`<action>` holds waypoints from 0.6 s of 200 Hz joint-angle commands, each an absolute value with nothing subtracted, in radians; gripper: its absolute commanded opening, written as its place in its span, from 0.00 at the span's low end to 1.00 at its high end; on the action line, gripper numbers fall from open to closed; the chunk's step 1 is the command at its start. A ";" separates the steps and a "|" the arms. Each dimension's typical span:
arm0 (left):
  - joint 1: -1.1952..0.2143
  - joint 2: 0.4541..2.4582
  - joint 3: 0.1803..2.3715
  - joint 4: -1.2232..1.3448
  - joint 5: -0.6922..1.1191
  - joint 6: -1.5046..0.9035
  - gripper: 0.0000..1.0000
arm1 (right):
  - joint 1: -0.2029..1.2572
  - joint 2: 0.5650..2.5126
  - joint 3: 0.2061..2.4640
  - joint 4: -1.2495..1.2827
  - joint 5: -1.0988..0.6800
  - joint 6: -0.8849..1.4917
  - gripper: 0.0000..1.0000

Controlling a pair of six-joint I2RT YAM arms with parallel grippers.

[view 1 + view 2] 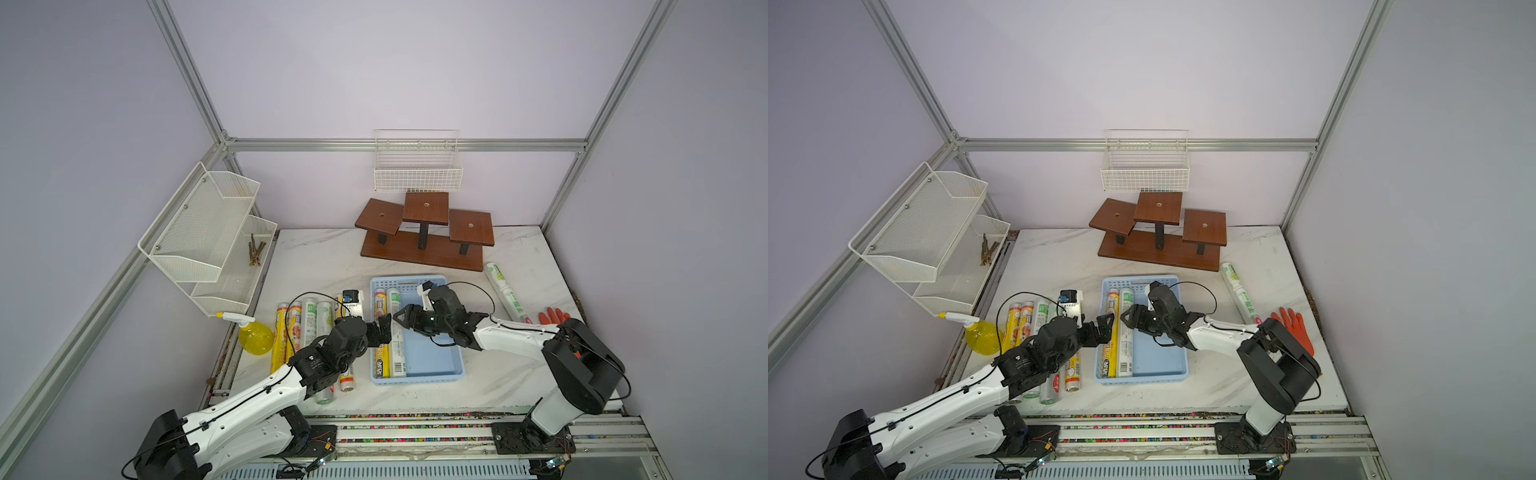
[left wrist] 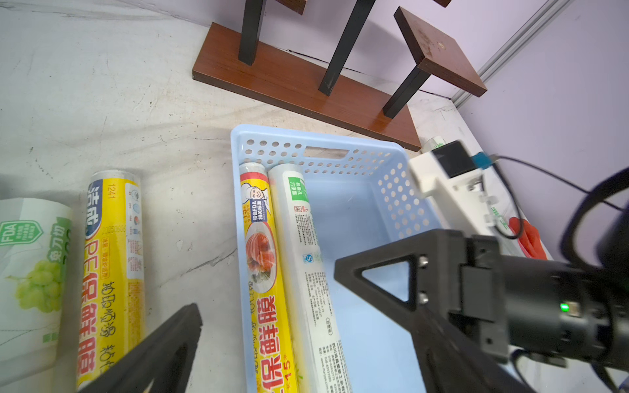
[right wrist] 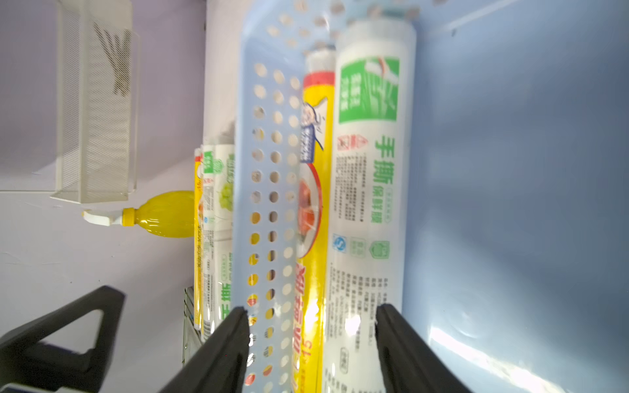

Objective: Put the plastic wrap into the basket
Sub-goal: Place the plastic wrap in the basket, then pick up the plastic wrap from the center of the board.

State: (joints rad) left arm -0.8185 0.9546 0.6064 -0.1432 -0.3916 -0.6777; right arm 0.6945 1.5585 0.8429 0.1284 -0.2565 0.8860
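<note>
On the worktop (image 1: 332, 257) two rolls (image 1: 398, 355) lie in the basket (image 1: 432, 349), other rolls (image 1: 309, 320) wait near left and right edges; left gripper (image 1: 385, 328) and right gripper (image 1: 400, 320) stand spread, empty.

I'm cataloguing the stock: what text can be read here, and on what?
"手撕保鲜膜": white roll in the basket.
"符合FDA": yellow roll beside it.
"1241", "PE保鲜": yellow roll outside.
"FDA": grape-print roll.
Fine print everywhere: too small to read.
</note>
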 commanded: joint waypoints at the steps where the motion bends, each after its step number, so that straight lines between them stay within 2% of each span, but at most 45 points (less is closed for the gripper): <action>1: -0.814 0.965 0.665 -0.099 -0.384 -0.686 1.00 | 0.648 1.393 0.830 -0.050 -0.031 0.765 0.64; 8: -0.813 0.976 0.677 -0.086 -0.384 -0.689 1.00 | 0.635 1.342 0.824 -0.099 0.052 0.751 0.64; 11: -0.814 0.981 0.684 -0.084 -0.383 -0.690 1.00 | 0.630 1.320 0.819 -0.111 0.090 0.742 0.70; 21: -0.810 1.003 0.712 -0.082 -0.376 -0.692 1.00 | 0.612 1.249 0.795 -0.134 0.200 0.682 0.73; 31: -0.809 1.033 0.740 -0.075 -0.353 -0.677 1.00 | 0.580 1.184 0.762 -0.148 0.304 0.637 0.82; 44: -0.809 1.082 0.782 -0.056 -0.306 -0.654 1.00 | 0.500 1.120 0.724 -0.155 0.357 0.581 0.87; 77: -0.810 1.243 0.902 -0.036 -0.178 -0.624 1.00 | 0.241 1.103 0.700 -0.180 0.297 0.481 0.90; 120: -0.816 1.475 1.066 -0.057 -0.041 -0.623 1.00 | -0.059 1.318 0.785 -0.234 0.073 0.432 0.87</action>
State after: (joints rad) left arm -0.8127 1.3724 0.9764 -0.0696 -0.1581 -0.6479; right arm 0.0544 1.2198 0.7372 -0.1680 0.1959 0.5011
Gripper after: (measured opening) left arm 0.997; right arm 0.889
